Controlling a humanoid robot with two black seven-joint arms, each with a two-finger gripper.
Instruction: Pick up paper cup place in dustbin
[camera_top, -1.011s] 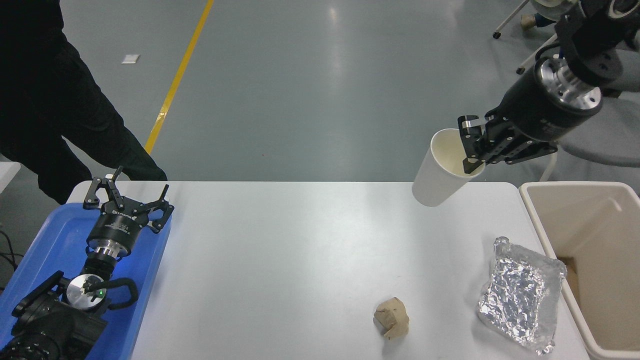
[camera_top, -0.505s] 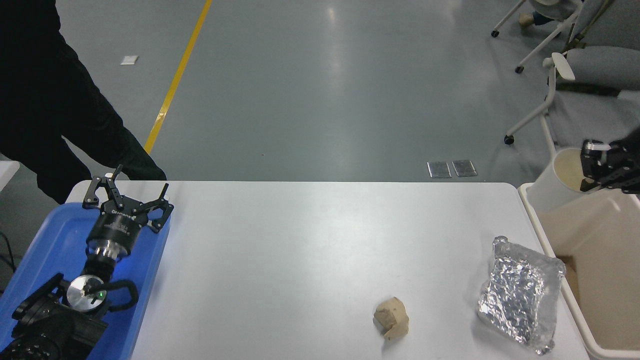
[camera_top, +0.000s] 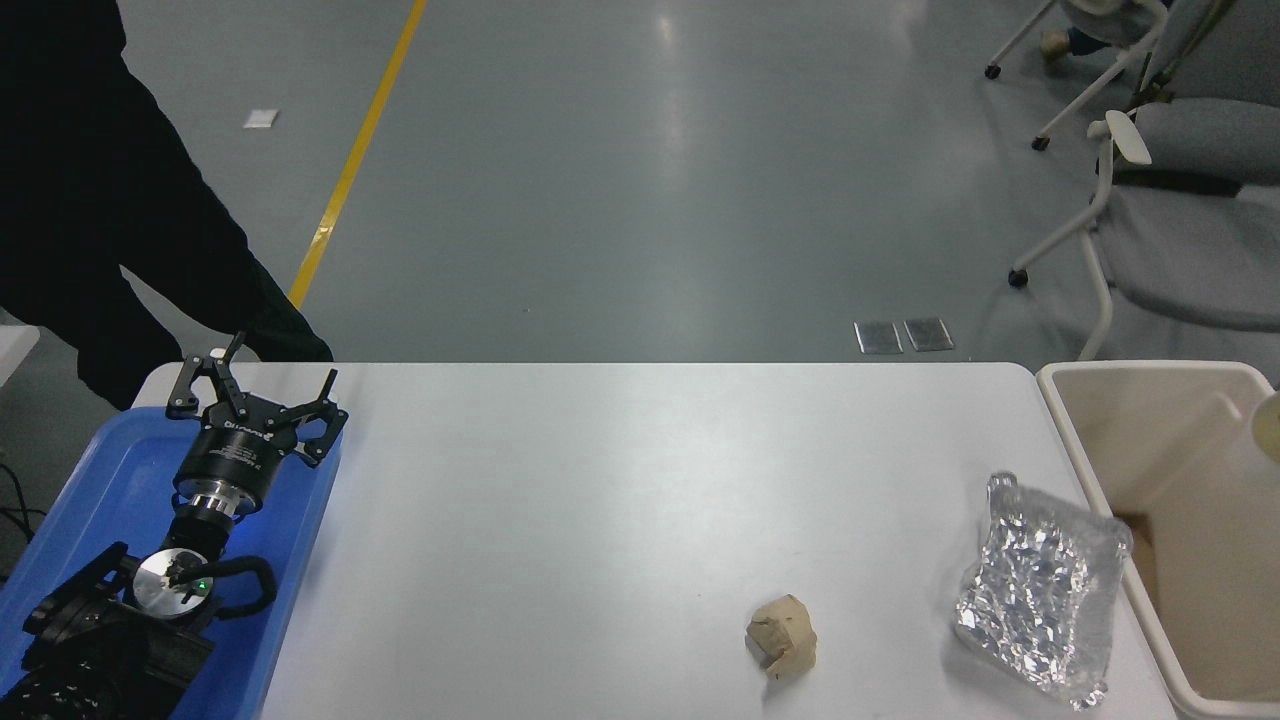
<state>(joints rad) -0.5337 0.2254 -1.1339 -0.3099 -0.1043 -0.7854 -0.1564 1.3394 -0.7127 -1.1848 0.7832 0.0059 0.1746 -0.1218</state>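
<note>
The white paper cup (camera_top: 1262, 428) shows only partly at the picture's right edge, tilted, inside the outline of the beige dustbin (camera_top: 1140, 371). Its cream inside faces the right edge. I cannot tell whether it is held or loose. The dustbin stands off the table's right end, and its floor shows a brown patch. My right gripper is out of view past the right edge. My left gripper (camera_top: 256, 400) is parked at the lower left over the blue tray (camera_top: 110, 470), open and empty.
A crinkled silver foil bag (camera_top: 1040, 590) lies near the table's right edge beside the bin. A crumpled tan paper wad (camera_top: 782, 635) lies at the front. A person in black (camera_top: 90, 200) stands at the far left. Chairs (camera_top: 1180, 170) stand beyond on the right.
My right gripper carried the cup from above the table's far right corner rightward over the dustbin, then left the picture. The cup now shows only at the right edge.
</note>
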